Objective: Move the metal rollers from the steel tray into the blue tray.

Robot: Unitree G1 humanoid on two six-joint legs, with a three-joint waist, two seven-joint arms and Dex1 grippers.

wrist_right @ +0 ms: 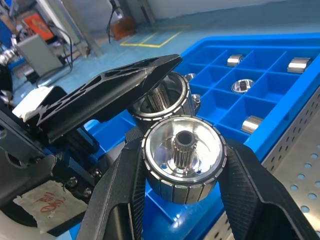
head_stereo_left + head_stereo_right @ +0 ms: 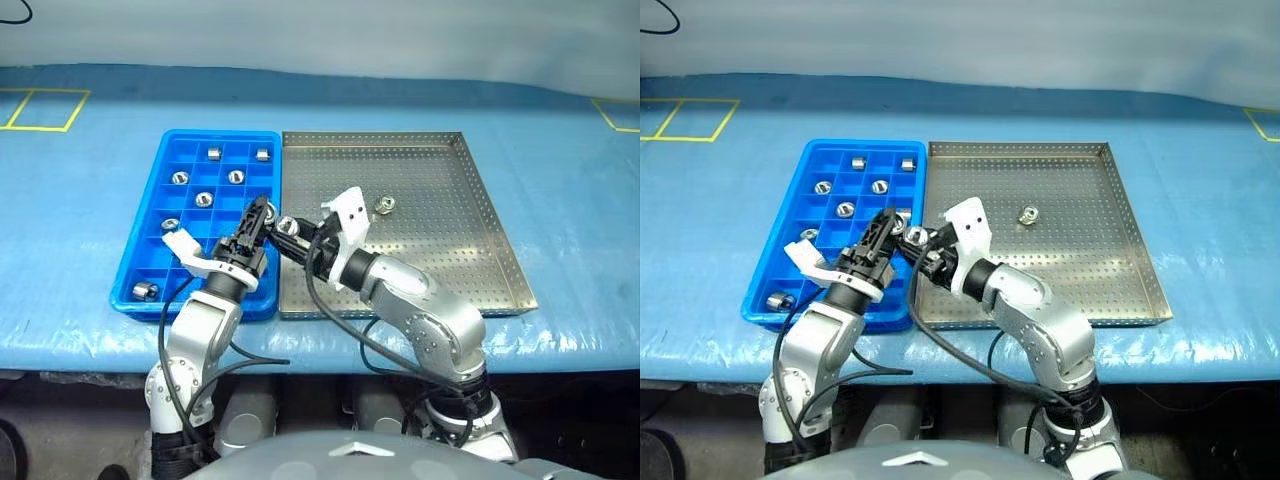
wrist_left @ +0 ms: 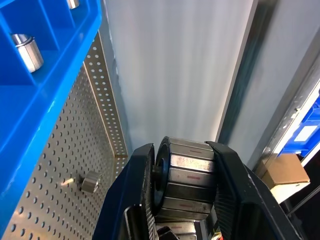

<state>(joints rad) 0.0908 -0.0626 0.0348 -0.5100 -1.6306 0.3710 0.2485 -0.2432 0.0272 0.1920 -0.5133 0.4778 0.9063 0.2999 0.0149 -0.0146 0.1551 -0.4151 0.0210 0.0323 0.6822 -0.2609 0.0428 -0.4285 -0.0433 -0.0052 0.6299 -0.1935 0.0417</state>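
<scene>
A: Where do the two claws stand?

B: Both hang close together over the seam where the blue tray (image 2: 140, 268) meets the steel tray (image 2: 480, 230). The left gripper (image 2: 258, 212) sits above the blue tray's right edge, and the right gripper (image 2: 287, 228) reaches in from the steel tray's side, its tip almost touching the left one.

A: Are they holding anything?

B: Yes, each is clamped on a roller. In the left wrist view the two black fingers (image 3: 137, 185) press on either side of a ribbed roller (image 3: 187, 180). In the right wrist view the right claw pinches a second roller (image 1: 182, 160) with its hollow end facing the camera, and the left claw's roller sits just behind it.

A: And the other rollers?

B: One lies loose (image 2: 383, 205) on the perforated floor of the steel tray, toward the far side, well apart from the claws. The blue tray has several in separate compartments: two in the far row (image 2: 214, 153), two in the next (image 2: 180, 178), one below those (image 2: 204, 199), one by the left wall (image 2: 170, 225) and one lying in the near left corner (image 2: 146, 291).
</scene>
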